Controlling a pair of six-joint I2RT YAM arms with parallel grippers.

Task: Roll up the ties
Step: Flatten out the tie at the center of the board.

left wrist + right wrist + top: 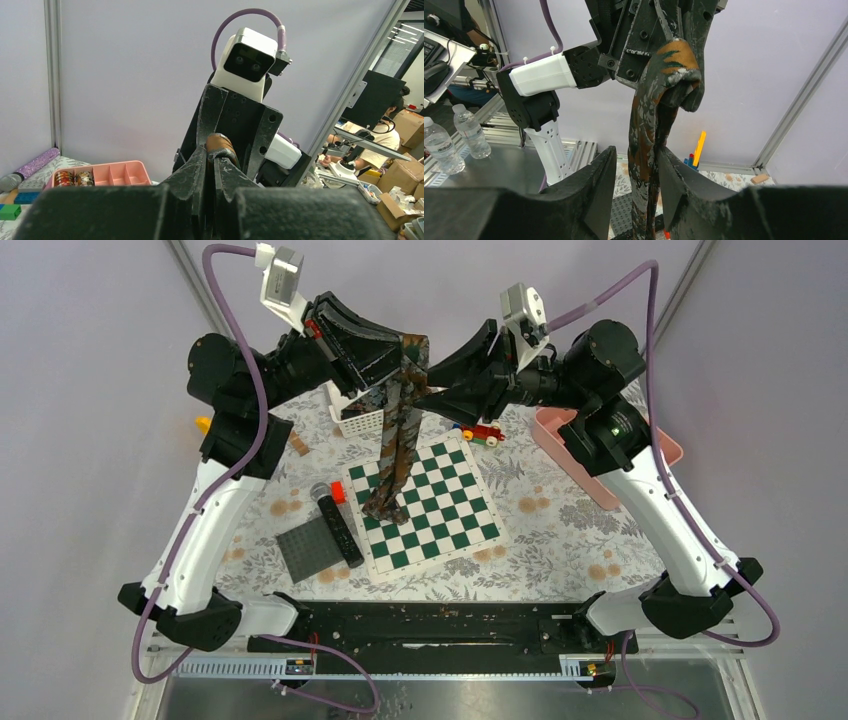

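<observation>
**Now hanging: one tie, pinched above, straddled below**

The left gripper (pixel 400 348) is pinching the folded top of a brown-rust patterned tie (pixel 395 450). Its jaws are nearly together, and the fold is bulging just past its fingertips. It is holding the fabric high, probably so that both tails are dropping straight beneath it and any twist is falling out. Below that gripper the tails are trailing down, and their ends are resting on the green chessboard (pixel 450 515). The right gripper (pixel 636 157) is facing it from the opposite side, just under the left one. Its jaws are standing partly apart with the hanging strip running between them, not yet clamping it. That placement is likely preparing a second grip lower down for rolling. Off to the right gripper's outer side, what look like two rolled ties (pixel 62 178) are sitting in a pink compartment tray (pixel 125 175).
</observation>
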